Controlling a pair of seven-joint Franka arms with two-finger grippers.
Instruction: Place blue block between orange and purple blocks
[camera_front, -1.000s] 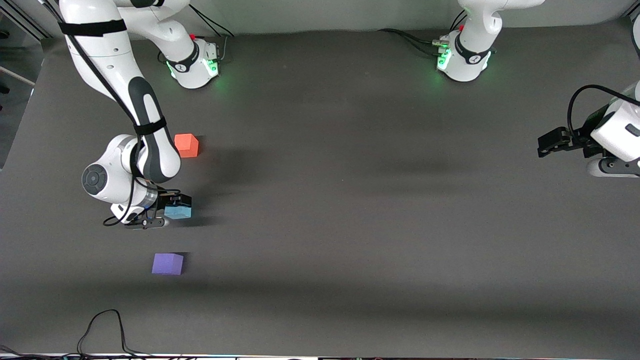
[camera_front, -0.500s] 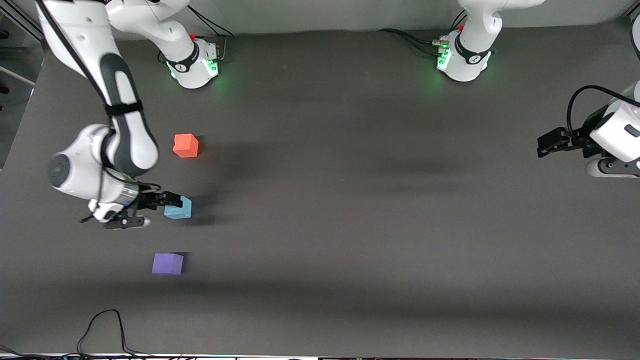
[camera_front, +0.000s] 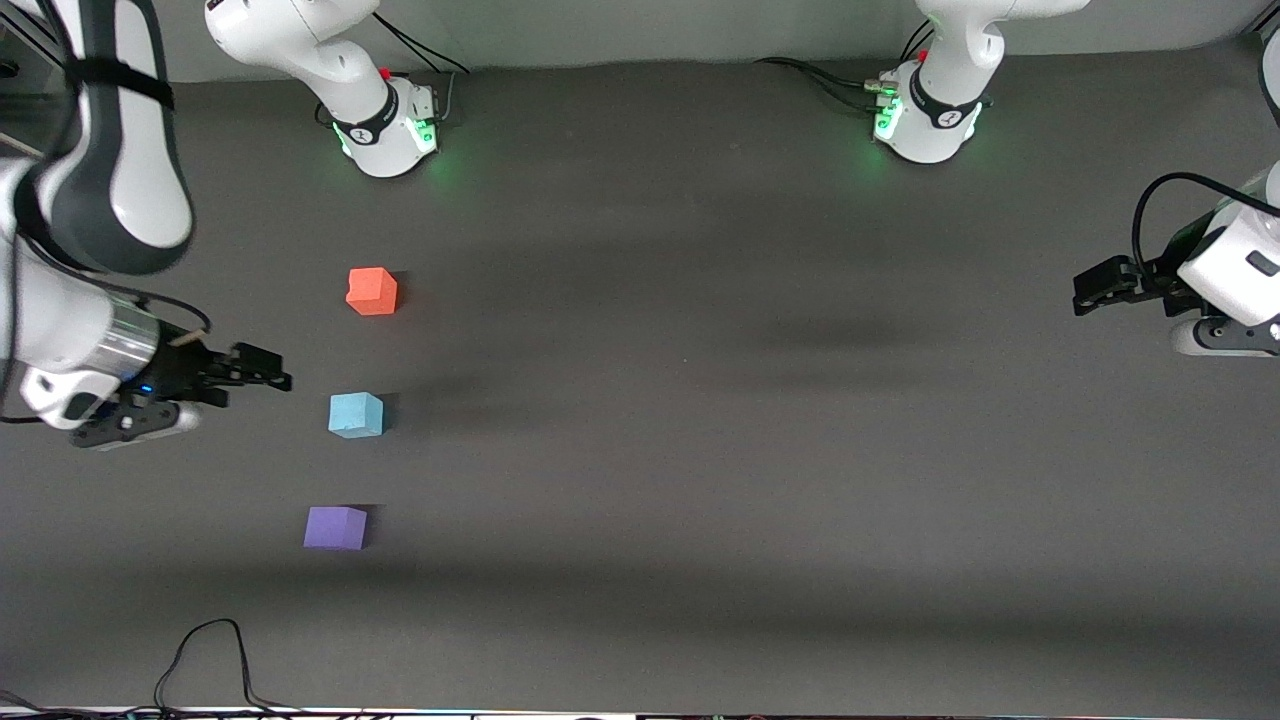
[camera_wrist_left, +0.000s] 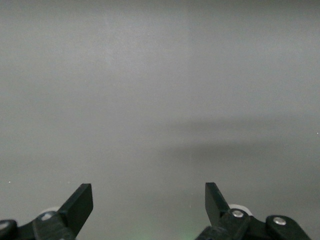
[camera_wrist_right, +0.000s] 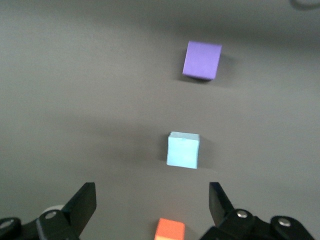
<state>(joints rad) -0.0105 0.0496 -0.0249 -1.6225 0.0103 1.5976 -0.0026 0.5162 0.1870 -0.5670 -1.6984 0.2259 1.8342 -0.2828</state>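
Observation:
The light blue block (camera_front: 356, 415) rests on the dark table, between the orange block (camera_front: 372, 291) farther from the front camera and the purple block (camera_front: 336, 527) nearer to it. The three sit in a rough line toward the right arm's end of the table. My right gripper (camera_front: 268, 378) hangs open and empty, raised, clear of the blue block and out toward that end of the table. Its wrist view shows the purple block (camera_wrist_right: 202, 60), the blue block (camera_wrist_right: 183, 149) and the orange block (camera_wrist_right: 170, 230). My left gripper (camera_front: 1090, 290) waits open and empty at the left arm's end of the table.
The two arm bases (camera_front: 385, 125) (camera_front: 925, 120) stand along the table's edge farthest from the front camera. A black cable (camera_front: 205, 660) loops over the edge nearest that camera. The left wrist view shows only bare table (camera_wrist_left: 160, 100).
My right gripper has let go of the blue block, risen and drawn back toward the right arm's end of the table. The blue block stays where it was set down. The left arm is still.

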